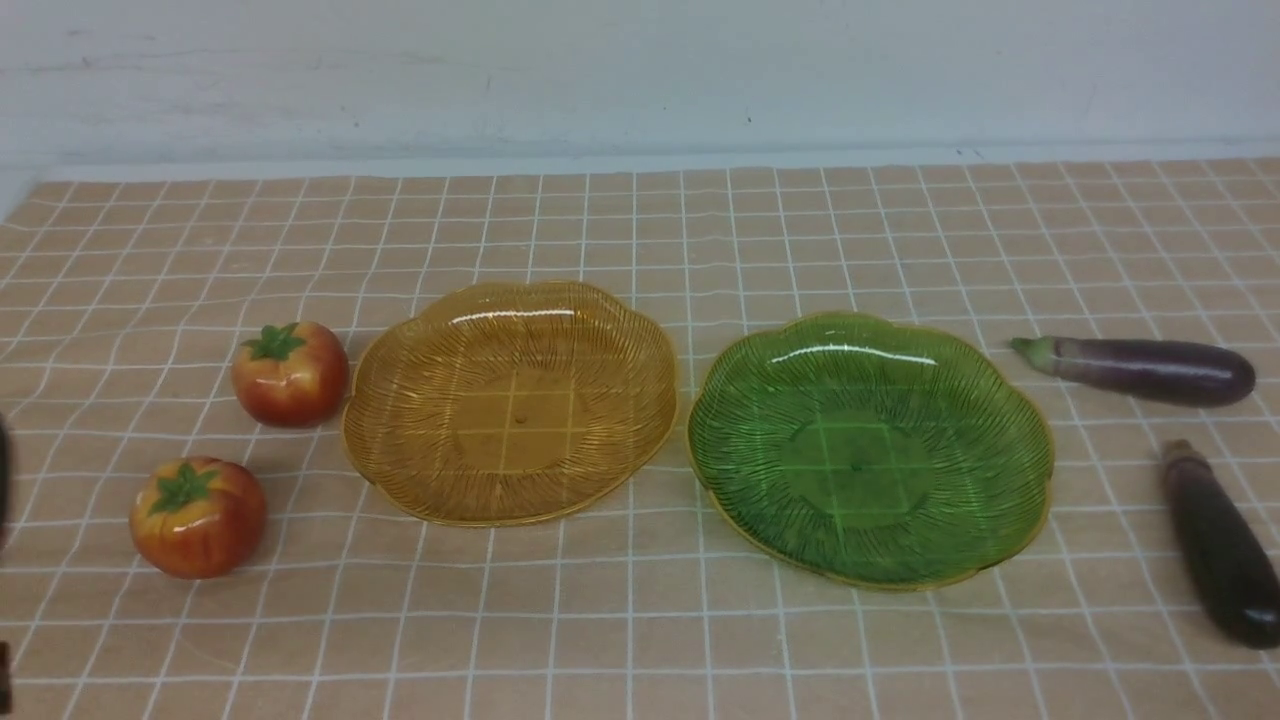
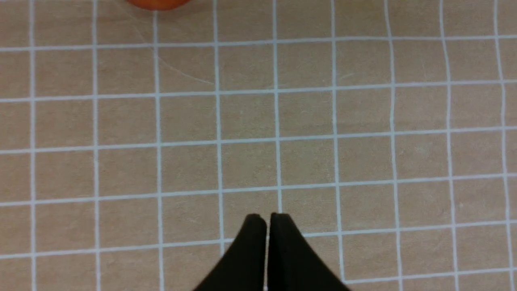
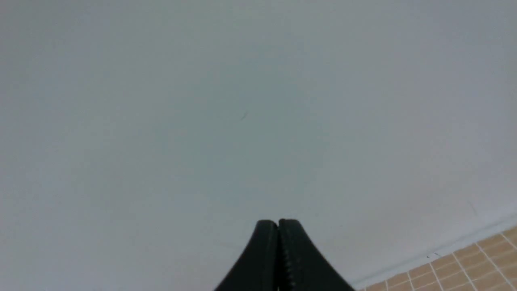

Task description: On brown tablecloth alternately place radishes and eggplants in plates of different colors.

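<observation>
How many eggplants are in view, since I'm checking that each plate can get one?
2. One eggplant lies on the tablecloth just right of the green plate; the other lies nearer the robot, at the front view's right edge.

dim flat light, glare on both plates (image 1: 519,400) (image 1: 856,467), wrist views soft

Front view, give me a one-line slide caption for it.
Amber plate and green plate, both empty, between two radishes and two eggplants on brown tablecloth.
</observation>
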Controlling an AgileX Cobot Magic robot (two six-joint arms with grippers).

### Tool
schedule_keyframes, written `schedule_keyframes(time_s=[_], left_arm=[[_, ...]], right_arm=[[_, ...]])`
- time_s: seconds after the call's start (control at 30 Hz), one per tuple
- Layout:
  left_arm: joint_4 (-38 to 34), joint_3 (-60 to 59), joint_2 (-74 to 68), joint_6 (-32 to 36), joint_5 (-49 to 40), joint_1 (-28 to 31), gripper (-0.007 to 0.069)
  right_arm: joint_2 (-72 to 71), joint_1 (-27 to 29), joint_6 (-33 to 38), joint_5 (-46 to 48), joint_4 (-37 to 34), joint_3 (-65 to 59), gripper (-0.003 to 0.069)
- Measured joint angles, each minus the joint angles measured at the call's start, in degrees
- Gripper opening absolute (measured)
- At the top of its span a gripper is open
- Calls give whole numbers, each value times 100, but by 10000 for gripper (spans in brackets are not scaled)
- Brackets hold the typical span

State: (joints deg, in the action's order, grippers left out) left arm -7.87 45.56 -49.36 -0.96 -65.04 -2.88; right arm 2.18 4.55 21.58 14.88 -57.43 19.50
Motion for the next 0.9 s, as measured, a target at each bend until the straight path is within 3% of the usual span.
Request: schedule_keyframes(time_s=[0.2,0.47,0.67,0.9], left_arm=[[-120,458,-1236,164,48,0,-3],[-159,1624,-2619,376,4,259,-3],[-165,2416,-3245,411,-131,951,-3],[-82,2535,-3752,401,351,1201,16]], right_arm=[[1210,0,329,1883,846,1538,-15],[3417,0,-473,4982,2746,3153,-15],[4621,0,-954,5654,3547,3406,-15],[5169,0,-634,5680,3111,3406,-15]])
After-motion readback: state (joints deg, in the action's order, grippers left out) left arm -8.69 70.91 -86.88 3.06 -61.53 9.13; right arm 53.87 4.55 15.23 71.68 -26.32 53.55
